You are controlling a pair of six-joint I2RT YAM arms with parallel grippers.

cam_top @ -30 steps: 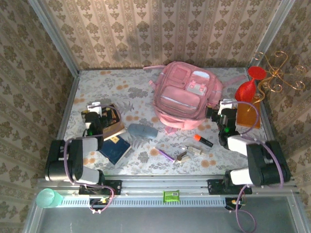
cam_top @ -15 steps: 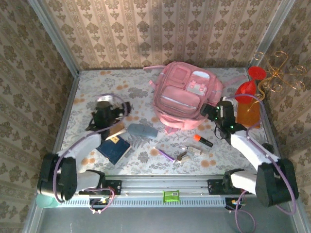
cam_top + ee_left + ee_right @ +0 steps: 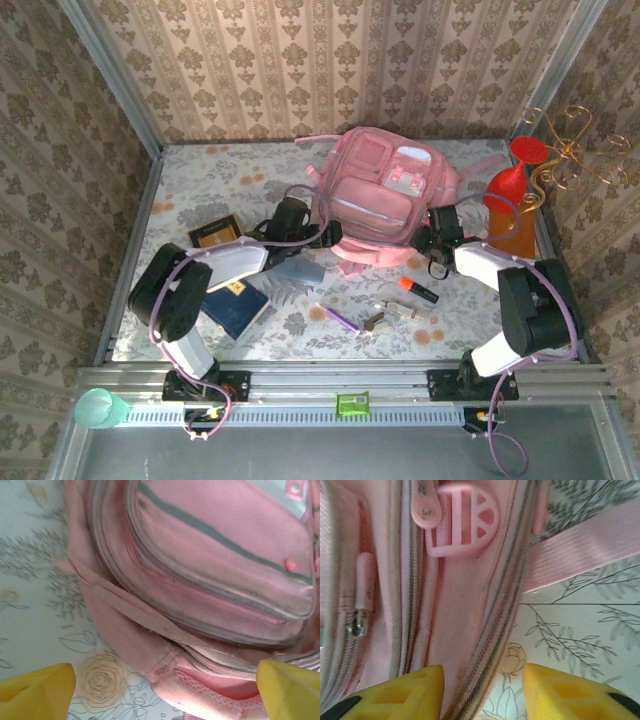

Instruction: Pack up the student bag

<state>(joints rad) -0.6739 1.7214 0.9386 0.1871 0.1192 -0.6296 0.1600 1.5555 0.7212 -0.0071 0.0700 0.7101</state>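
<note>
The student bag point(image 3: 385, 195), a big pink backpack with zipped front pockets, lies at the back middle of the table. My left gripper point(image 3: 326, 235) is at its lower left corner. In the left wrist view that gripper point(image 3: 165, 692) is open wide, with the bag's corner seam point(image 3: 165, 665) between the yellow fingertips point(image 3: 37, 687). My right gripper point(image 3: 432, 241) is at the bag's right side. In the right wrist view it point(image 3: 482, 692) stands partly open around the zipped edge point(image 3: 492, 630). A pink zip pull point(image 3: 460, 520) shows above.
On the table in front of the bag lie a grey pencil case point(image 3: 293, 270), a dark blue book point(image 3: 237, 305), a brown book point(image 3: 213, 235), a purple pen point(image 3: 340, 318), an orange marker point(image 3: 418, 290) and small items point(image 3: 395, 312). A red goblet point(image 3: 508, 185) and an orange box point(image 3: 517, 238) stand at the right.
Both arms stretched out to the bag: the left gripper went right from the books to its lower left corner, the right gripper went left to its side and narrowed its jaws.
</note>
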